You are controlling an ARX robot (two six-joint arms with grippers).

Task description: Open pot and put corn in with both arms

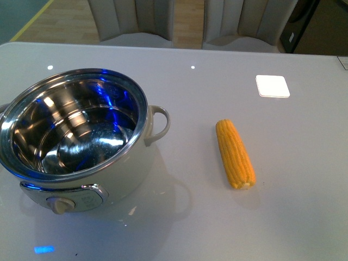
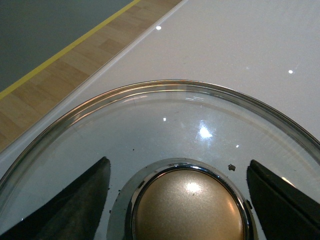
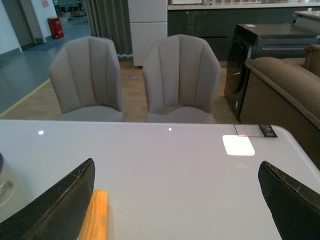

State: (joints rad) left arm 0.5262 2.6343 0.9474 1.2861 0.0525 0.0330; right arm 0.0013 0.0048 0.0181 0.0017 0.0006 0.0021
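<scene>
Here, left wrist view: the left claw (image 2: 177,167) is released, its two black fingers (image 2: 75,205) spread wide. The gold knob (image 2: 187,207) of the glass lid (image 2: 165,120) sits in the gap between them, with clear space on each side, so neither finger touches it. The steel-edged rim of the lid curves just beyond the fingertips. White table (image 2: 240,45) shows through the glass and past it. The lid rests on the table. Farther off, beyond the table edge, runs a wooden floor (image 2: 60,65) with a yellow line.

Right wrist view: the right claw (image 3: 176,165) is likewise released and grasps nothing, with the corn and bare table between its fingers (image 3: 55,205). The corn (image 3: 95,215) lies on the table just inside one finger, partly hidden by it. The cream wall of the pot (image 3: 7,195) appears farther out on that same side. Ahead of the claw is a bright white square (image 3: 238,145) on the tabletop. Beyond the far edge stand two grey chairs (image 3: 182,75) and a brown sofa (image 3: 285,80).

Front view: neither claw appears. The pot stands uncovered with its steel interior empty, the dial (image 1: 61,205) on its near wall and one looped handle (image 1: 157,124) toward the corn. The corn lies well apart from the pot.
</scene>
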